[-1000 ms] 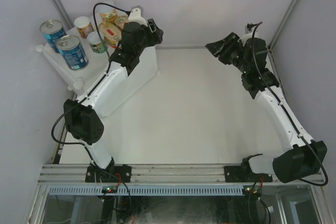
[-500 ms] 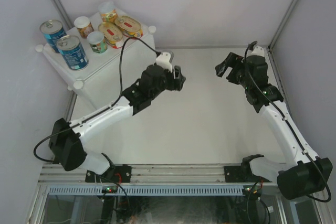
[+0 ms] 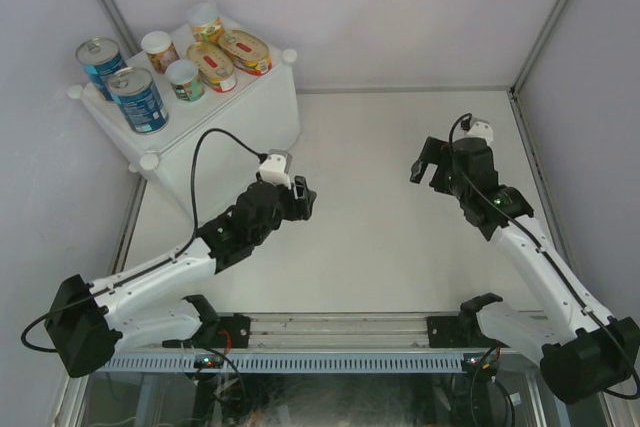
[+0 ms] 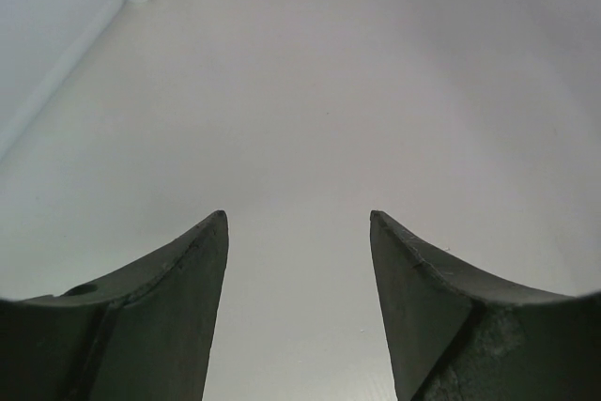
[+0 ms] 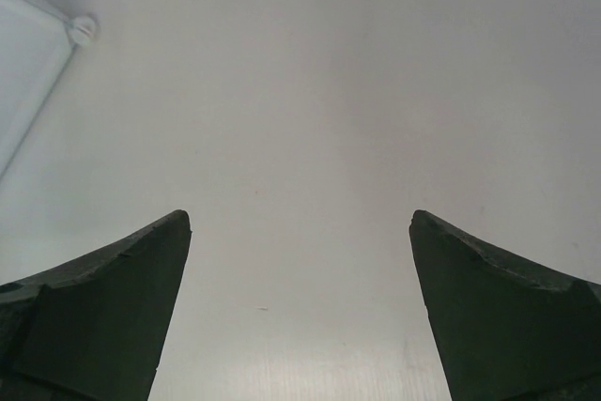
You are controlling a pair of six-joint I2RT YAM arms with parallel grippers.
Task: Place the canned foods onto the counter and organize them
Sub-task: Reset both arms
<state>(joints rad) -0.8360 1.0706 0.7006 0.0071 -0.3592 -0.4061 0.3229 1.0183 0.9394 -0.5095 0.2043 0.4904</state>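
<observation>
The canned foods all stand on top of the counter [image 3: 250, 117], the big white box at the far left. They are two tall blue cans [image 3: 138, 99], three small round cans [image 3: 185, 79] and two oval red-and-yellow tins [image 3: 211, 65]. My left gripper [image 3: 305, 199] hangs open over the bare tabletop, in front of the counter and to its right, holding nothing [image 4: 298, 218]. My right gripper [image 3: 425, 162] is wide open over the table's right half, also empty [image 5: 300, 218]. A side of the counter [image 4: 47, 7] shows at the upper left of the left wrist view.
Grey walls with metal corner posts [image 3: 545, 22] close in the white tabletop [image 3: 380, 237] on three sides. The arms' bases sit on an aluminium rail [image 3: 330, 332] at the near edge. A corner knob of the counter [image 5: 83, 30] shows in the right wrist view.
My left arm has pulled back from the counter top to the near middle of the table. My right gripper went from partly open to wide open and drew nearer.
</observation>
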